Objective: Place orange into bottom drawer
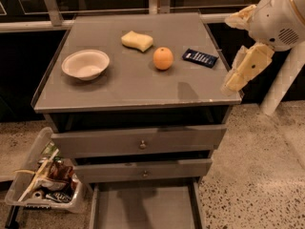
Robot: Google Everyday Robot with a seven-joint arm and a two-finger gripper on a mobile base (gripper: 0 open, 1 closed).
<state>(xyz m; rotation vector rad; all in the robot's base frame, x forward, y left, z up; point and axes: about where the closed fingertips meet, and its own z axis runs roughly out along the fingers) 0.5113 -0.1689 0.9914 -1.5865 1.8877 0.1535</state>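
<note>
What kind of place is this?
Probably an office break area: grey three-drawer cabinet on speckled floor, clear bin of snack packets. The robot's hand hangs beside the cabinet's right edge.

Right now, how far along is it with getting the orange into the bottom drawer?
Done: the bottom drawer stands pulled open. In hand: the gripper hangs beside the right edge of the cabinet top, apart from the orange. Left: the orange sits on the cabinet top between the sponge and a dark packet, so grasping it, carrying it and lowering it into the drawer all remain.
</note>
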